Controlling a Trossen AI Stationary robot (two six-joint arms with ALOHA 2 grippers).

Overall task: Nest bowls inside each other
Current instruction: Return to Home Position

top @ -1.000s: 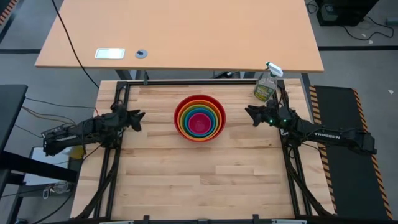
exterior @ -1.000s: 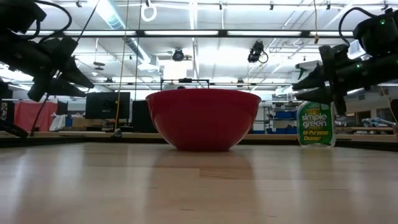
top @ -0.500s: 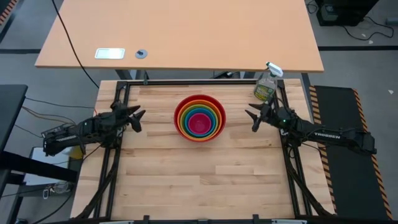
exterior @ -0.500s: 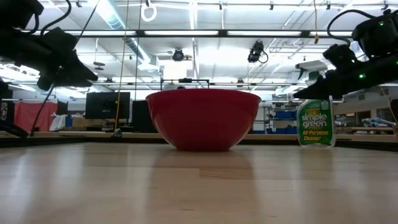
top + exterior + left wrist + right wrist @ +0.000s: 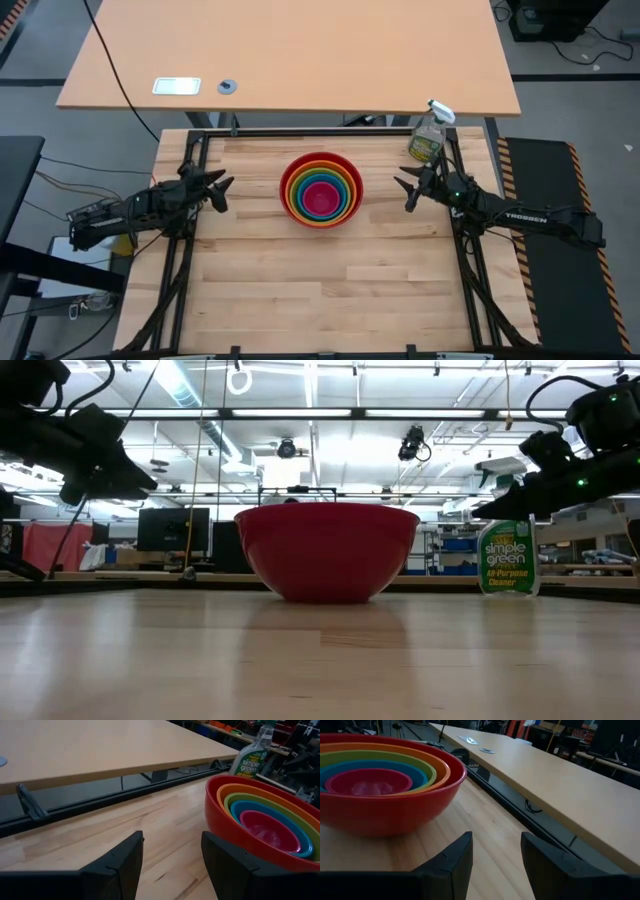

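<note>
The bowls (image 5: 321, 190) stand nested on the middle of the table: red outermost, then orange, green, blue, and pink innermost (image 5: 267, 831). The red bowl (image 5: 327, 550) rests on its base on the wood. My left gripper (image 5: 222, 190) hovers open to the left of the stack, clear of it, with nothing between its fingers (image 5: 172, 862). My right gripper (image 5: 404, 192) hovers open to the right of the stack, also holding nothing (image 5: 496, 857).
A clear spray bottle (image 5: 428, 135) of green cleaner stands at the table's far right corner, just behind my right arm. A black frame rail (image 5: 320, 131) runs along the far edge. A larger light desk (image 5: 290, 50) stands beyond. Bare wood lies toward the near edge.
Both grippers have rolled about their own axes while staying in place, the right one by far more. The gap between the fingers looks unchanged on each. The nested bowls have not moved.
</note>
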